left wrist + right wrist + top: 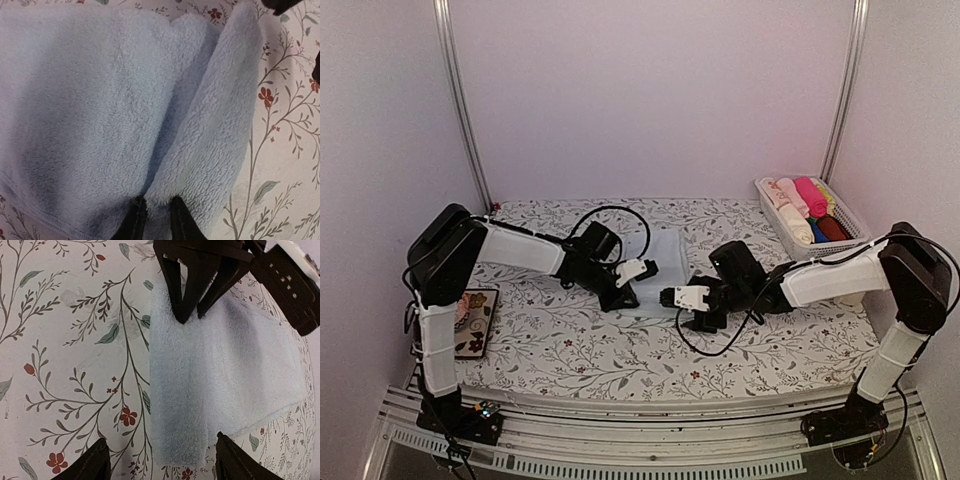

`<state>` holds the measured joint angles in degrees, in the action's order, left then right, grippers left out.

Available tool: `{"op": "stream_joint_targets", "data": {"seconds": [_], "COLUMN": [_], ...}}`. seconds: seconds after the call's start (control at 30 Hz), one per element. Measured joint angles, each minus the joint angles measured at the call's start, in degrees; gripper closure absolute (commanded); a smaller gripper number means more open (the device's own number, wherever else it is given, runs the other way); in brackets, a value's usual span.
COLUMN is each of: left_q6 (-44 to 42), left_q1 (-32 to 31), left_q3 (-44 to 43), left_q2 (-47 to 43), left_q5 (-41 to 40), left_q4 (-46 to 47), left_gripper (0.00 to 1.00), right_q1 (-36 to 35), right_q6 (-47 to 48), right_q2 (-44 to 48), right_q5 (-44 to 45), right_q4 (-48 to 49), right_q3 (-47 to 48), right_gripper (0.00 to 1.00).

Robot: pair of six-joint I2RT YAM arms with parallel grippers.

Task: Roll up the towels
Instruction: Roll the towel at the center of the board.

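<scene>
The light blue towel [663,252] lies flat mid-table, with one short edge folded over into a strip [220,125]. My left gripper [624,296] is shut on one end of that strip; its fingers pinch the fold in the left wrist view [157,216]. It shows again at the top of the right wrist view [189,315]. My right gripper [669,298] is open, its fingers straddling the other end of the strip [182,440] in the right wrist view [165,466] without touching it. A cream roll [797,226] lies in the basket.
A white basket [860,224] at the back right holds several rolled cloths in cream, pink, hot pink, blue and maroon. A dark tray [475,322] with a pink lump sits at the left edge. The tablecloth is floral. Black cables loop beside both wrists.
</scene>
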<state>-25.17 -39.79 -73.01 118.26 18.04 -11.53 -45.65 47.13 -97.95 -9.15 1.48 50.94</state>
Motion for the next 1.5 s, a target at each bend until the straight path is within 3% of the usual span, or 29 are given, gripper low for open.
{"op": "stream_joint_targets", "data": {"seconds": [0.47,0.8,1.07,1.17,1.3,1.5], "left_q6": [2.34,2.97,2.99,2.99,3.02,3.17], "left_q1": [0.61,1.51,1.66,1.70,1.81,2.14], "left_q3": [-2.58,-4.31,-4.57,-4.57,-4.50,-2.19], "left_q2": [1.18,2.27,2.43,2.43,2.43,0.74], "left_q5": [1.64,3.74,4.11,4.20,4.20,2.73], "left_q4": [-3.89,-5.95,-6.27,-6.29,-6.21,-4.74], "left_gripper": [0.88,0.89,0.88,0.87,0.78,0.36], "right_q1": [-3.32,-3.61,-4.09,-4.31,-4.55,-4.57], "right_q6": [7.28,7.72,7.17,6.45,5.35,2.93], "right_q2": [-6.43,-9.20,-11.58,-12.07,-12.57,-13.64], "right_q5": [4.72,7.06,8.63,8.74,9.31,8.52], "right_q4": [7.43,9.31,10.34,10.23,9.92,4.81], "right_q3": [0.55,1.42,3.17,3.45,4.00,7.82], "right_gripper": [0.46,0.50,0.74,0.78,0.90,0.97]}}
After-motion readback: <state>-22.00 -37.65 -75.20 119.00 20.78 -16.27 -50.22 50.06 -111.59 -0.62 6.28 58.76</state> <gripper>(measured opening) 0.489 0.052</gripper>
